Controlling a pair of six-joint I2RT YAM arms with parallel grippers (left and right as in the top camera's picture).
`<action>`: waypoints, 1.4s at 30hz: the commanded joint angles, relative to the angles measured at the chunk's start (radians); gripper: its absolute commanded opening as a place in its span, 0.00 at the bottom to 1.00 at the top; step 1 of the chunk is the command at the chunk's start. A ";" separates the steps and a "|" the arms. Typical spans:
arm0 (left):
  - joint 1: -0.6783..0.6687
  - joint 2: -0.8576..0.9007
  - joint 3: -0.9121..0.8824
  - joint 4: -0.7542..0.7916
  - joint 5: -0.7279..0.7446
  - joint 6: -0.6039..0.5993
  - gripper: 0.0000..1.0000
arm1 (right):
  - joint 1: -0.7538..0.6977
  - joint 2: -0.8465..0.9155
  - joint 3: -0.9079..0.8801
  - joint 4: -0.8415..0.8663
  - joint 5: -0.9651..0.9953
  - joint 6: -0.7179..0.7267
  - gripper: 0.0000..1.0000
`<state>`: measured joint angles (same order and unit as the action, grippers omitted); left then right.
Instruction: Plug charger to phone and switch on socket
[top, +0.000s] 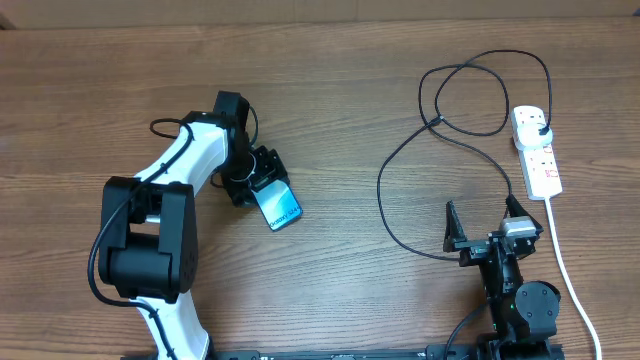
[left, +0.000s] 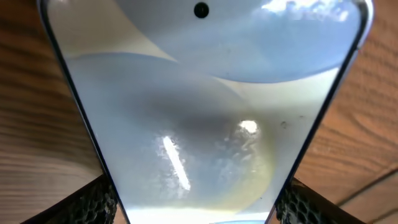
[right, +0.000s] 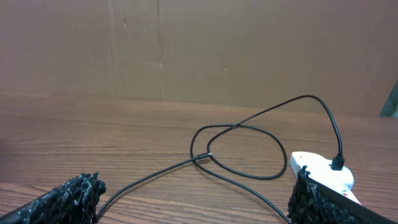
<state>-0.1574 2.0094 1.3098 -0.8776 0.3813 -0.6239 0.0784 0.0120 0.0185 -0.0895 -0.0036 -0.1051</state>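
The left gripper (top: 258, 178) is clamped on the phone (top: 277, 205), left of the table's (top: 340, 290) middle. The left wrist view shows its fingers (left: 93, 202) pressed against the phone's two long black edges, with the lit pale-blue screen filling the frame. Whether the phone rests on the wood or is lifted off it cannot be told. The socket (top: 537, 150) lies well apart from the phone, at the far right of the table, and its white cord (top: 565, 265) runs toward the near edge. The outlet at its far end holds the charger's black plug (top: 540, 128). From the plug the charger (top: 381, 190) arcs away, crosses itself in loops left of the socket, then sweeps toward the near side and bends back close to the right gripper (top: 483, 222) to end at the loops. Its connector tip lies where the cable crosses. The right gripper is near the front edge, just beside the white cord, with its jaws spread wide and nothing between them. In the right wrist view its fingers (right: 62, 199) frame the loops and the socket's plugged end.
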 joint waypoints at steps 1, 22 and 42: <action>-0.019 0.106 -0.061 -0.013 0.031 0.047 0.65 | 0.003 -0.009 -0.011 0.006 -0.005 -0.001 1.00; -0.019 0.106 -0.042 -0.073 0.036 0.098 0.66 | 0.003 -0.009 -0.011 0.006 -0.005 -0.001 1.00; -0.019 0.106 -0.024 -0.126 0.043 0.109 0.66 | 0.003 -0.009 -0.011 0.006 -0.005 -0.001 1.00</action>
<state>-0.1638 2.0373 1.3220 -0.9958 0.4706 -0.5461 0.0788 0.0120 0.0185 -0.0895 -0.0036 -0.1047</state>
